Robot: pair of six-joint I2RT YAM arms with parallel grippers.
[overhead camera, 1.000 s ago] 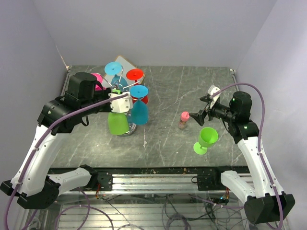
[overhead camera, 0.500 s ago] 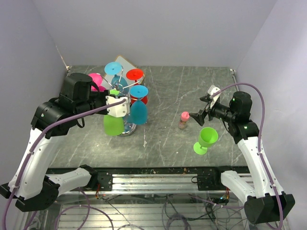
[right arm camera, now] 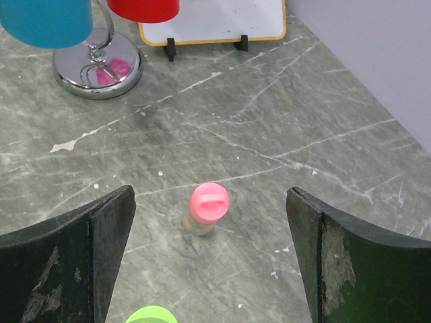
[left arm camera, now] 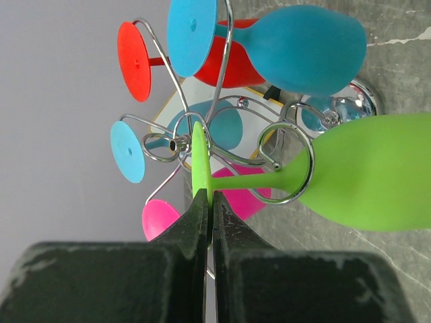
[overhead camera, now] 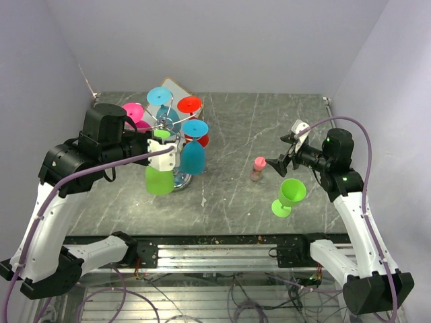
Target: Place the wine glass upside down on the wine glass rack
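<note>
Centre left, the green wine glass (overhead camera: 160, 180) is clamped by its foot in the left gripper (left arm camera: 209, 200) at the wine glass rack (right arm camera: 71, 67); the right gripper (overhead camera: 284, 148) is seen wide open.

A robotics lab booth: blank walls (overhead camera: 215, 47), aluminium mounting rails (overhead camera: 215, 254), loose cables (overhead camera: 244, 296).

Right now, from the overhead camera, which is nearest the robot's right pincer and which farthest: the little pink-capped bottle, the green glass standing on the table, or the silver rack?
From the right pincer:
1. pink-capped bottle, just left of its tips.
2. standing green glass, toward the table's near edge.
3. silver rack, far across on the left side.
</note>
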